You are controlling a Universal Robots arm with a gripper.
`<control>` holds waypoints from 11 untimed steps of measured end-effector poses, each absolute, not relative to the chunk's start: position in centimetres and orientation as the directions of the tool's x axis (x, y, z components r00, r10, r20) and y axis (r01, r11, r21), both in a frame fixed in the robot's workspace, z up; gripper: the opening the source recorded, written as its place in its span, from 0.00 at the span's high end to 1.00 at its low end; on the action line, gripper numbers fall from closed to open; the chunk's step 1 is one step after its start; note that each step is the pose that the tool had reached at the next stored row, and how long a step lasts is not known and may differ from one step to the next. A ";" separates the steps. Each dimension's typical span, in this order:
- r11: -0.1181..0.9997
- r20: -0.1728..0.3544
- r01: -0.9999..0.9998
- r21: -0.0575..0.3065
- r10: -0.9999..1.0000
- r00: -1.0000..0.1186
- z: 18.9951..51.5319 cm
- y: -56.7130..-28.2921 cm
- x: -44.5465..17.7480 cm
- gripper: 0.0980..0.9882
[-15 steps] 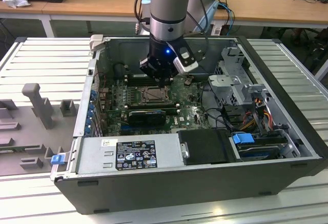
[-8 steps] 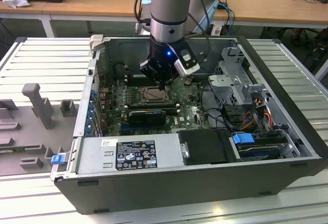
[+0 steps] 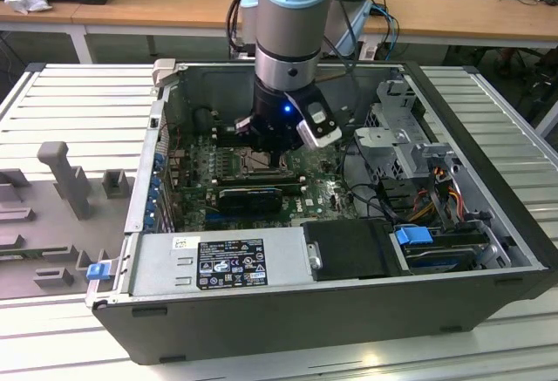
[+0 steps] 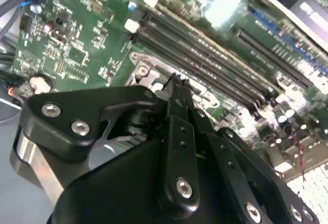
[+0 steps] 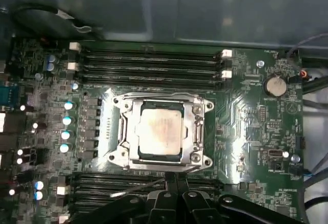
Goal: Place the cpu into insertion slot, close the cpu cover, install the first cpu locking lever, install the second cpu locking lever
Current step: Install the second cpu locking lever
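The cpu (image 5: 160, 131), a pale silvery square, lies in the insertion slot (image 5: 114, 102) on the green board in the first wrist view. The cpu cover (image 5: 198, 129), a silvery frame, lies flat around the chip. A thin wire locking lever (image 5: 136, 188) runs along the socket edge nearest the gripper and ends at its tips. My gripper (image 5: 174, 175) is shut, its black fingers pressed together at that edge. In the second wrist view the gripper (image 4: 178, 80) points at a socket corner. From the exterior view the gripper (image 3: 277, 165) reaches down into the case over the socket.
Long black memory slots (image 5: 148, 60) flank the socket on both sides. A coin battery (image 5: 275, 85) sits on the board. In the open case, a black card (image 3: 253, 196), a power supply (image 3: 227, 259) and a drive cage (image 3: 401, 128) with cables surround the arm.
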State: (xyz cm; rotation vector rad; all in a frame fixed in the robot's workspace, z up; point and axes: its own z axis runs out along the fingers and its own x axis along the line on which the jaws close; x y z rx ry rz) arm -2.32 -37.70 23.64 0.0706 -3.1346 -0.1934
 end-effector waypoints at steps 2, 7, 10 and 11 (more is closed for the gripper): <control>0.991 -0.003 -0.045 0.129 -0.045 -0.999 23.6 -37.7 -3.6 0.99; 0.990 -0.003 -0.045 0.134 -0.045 -0.999 23.3 -38.0 -5.2 0.99; 0.990 -0.003 -0.044 0.137 -0.044 -0.999 23.0 -38.1 -5.2 0.99; 0.990 -0.003 -0.045 0.137 -0.045 -0.999 22.8 -38.1 -5.2 0.99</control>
